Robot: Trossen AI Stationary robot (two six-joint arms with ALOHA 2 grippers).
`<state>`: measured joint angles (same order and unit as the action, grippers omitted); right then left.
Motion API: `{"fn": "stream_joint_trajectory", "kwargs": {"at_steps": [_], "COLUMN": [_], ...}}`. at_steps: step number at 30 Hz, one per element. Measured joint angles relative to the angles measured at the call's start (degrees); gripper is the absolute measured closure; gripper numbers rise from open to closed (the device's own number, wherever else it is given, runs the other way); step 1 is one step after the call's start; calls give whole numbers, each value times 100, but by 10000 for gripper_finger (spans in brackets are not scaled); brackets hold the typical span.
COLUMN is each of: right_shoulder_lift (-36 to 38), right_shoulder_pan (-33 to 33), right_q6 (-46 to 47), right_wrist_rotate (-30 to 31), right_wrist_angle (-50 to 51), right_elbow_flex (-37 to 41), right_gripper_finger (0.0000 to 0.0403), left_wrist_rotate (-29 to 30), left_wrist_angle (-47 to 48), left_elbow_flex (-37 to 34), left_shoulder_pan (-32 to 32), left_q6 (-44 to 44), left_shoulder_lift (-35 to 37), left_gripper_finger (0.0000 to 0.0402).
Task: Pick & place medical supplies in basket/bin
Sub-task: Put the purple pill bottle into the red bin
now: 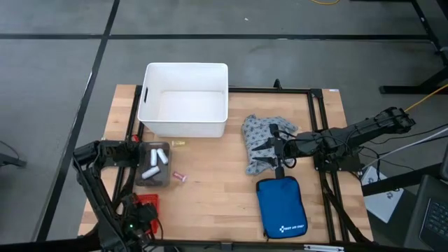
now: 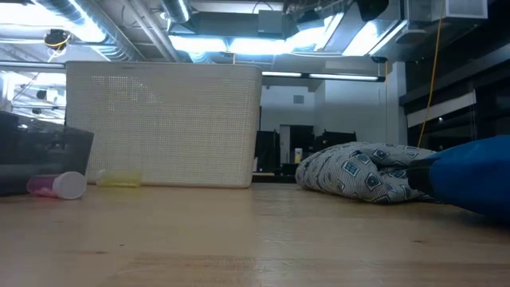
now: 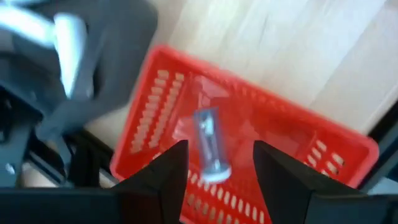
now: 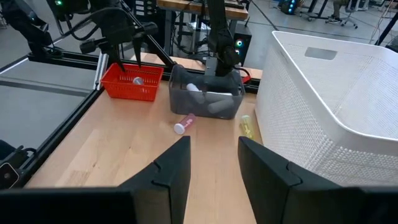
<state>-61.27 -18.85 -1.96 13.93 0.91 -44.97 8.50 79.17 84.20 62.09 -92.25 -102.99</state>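
While we look straight down on the pale wooden table (image 1: 210, 196), we find our left claw (image 1: 145, 210) at the near left corner, directly over the small red perforated plastic basket (image 1: 148, 204); from this height we cannot tell how wide it stands. Just beyond it sits a dark grey plastic tray (image 1: 154, 168) holding white cylindrical rolls (image 1: 162, 155), with a small pink vial (image 1: 180, 176) and a small yellow vial (image 1: 179, 143) lying on the wood beside the tray. Our right claw (image 1: 274, 148) reaches in from the right edge and hovers over the crumpled grey-blue dotted cloth garment (image 1: 262, 140), and it too is hard to judge from here. A large white plastic tub (image 1: 185, 100) stands farther back, and a blue zip pouch with a white logo (image 1: 281, 208) lies nearer than that claw.

At table height we see neither claw, only the tub's mesh wall, the pink vial beside the tray, the yellow vial against the tub, the garment heaped to the right and the pouch's edge.

Through the left wrist camera our fingers (image 3: 165, 180) stand apart, gripping nothing, and a single clear grey vial lies inside the red basket directly beneath the gap.

Through the right wrist camera our fingers (image 4: 171, 168) are likewise spread and empty, while the basket, tray and both vials lie well ahead and the tub wall stands alongside.
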Motion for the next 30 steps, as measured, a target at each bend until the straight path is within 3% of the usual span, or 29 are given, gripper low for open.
{"fn": "stream_joint_trajectory", "kwargs": {"at_steps": [6,16,21,30], "right_shoulder_lift": [0,0,0,0], "right_shoulder_pan": [0,1,0,0], "right_q6": [2,175,327,535], "right_wrist_rotate": [17,17,17,16], "right_wrist_angle": [-2,0,0,89], "right_elbow_flex": [0,0,0,0], "right_gripper_finger": [268,268,268,268], "left_wrist_rotate": [718,847,848,-91], "left_wrist_angle": [-136,-225,-311,-1253], "left_elbow_flex": [1,2,-108,-756], "left_shoulder_pan": [-606,-2351,-3206,-4089], "left_q6": [1372,5106,6477,7955], "left_shoulder_lift": [1,1,1,1], "left_gripper_finger": [220,233,233,228]}}
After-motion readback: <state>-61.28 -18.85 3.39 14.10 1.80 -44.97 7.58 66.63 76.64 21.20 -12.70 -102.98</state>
